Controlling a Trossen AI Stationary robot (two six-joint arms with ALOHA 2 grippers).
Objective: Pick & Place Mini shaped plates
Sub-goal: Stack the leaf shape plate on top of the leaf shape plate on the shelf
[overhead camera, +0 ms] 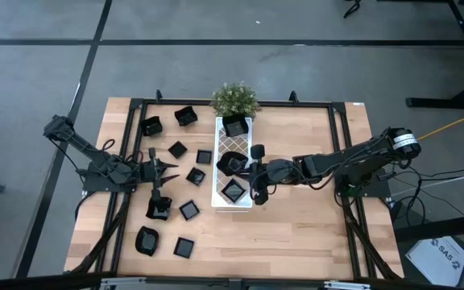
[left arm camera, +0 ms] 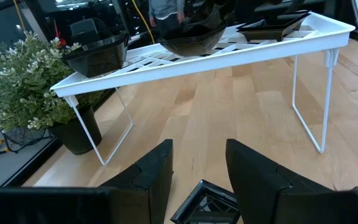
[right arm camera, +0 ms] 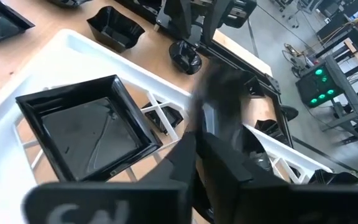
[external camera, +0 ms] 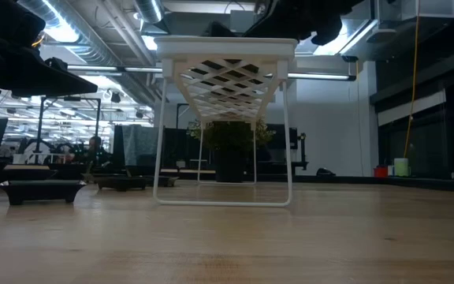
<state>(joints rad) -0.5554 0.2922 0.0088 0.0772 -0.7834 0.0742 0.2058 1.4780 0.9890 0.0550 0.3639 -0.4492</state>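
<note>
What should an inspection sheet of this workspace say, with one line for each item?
Surface: wooden table inside a black frame.
Job's things: three mini shaped plates sit on the white tray; about nine more lie on the table on the left arm's side of it.
Clutter: a potted plant stands at the tray's far end.
Grippers: left gripper is open, held well above the table and facing the tray; right gripper is over the tray.
Cables: a yellow cable runs off past the right arm's base; dark cables hang off the table edge there.
Surroundings: grey floor; nothing seen that blocks the arms.
</note>
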